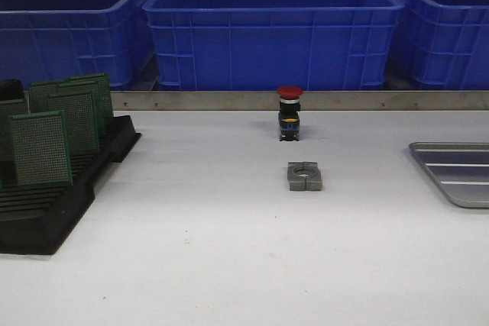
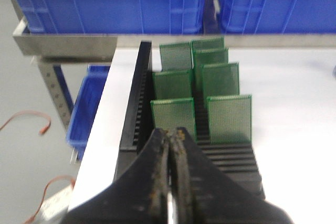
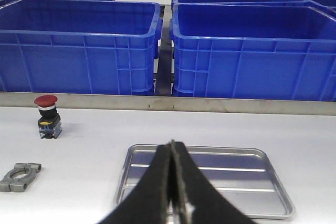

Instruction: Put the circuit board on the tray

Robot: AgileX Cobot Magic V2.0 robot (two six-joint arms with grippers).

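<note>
Front view shows the boards (image 1: 40, 147) all standing in the rack (image 1: 46, 215) and the tray (image 1: 458, 173) bare; both grippers (image 2: 171, 135) (image 3: 173, 148) are pressed closed, empty, so nothing is done yet.

Green perforated circuit boards (image 1: 40, 147) upright in slots near the desk's left edge, silver ribbed tray (image 1: 457, 173) flat at right edge

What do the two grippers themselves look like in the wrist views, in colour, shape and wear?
Both are black and taper to a narrow tip. The left gripper shows brownish, rust-like grime along its inner finger edges. The right gripper has cleaner, matte dark inner faces. No markings or arm links show in any view.
</note>
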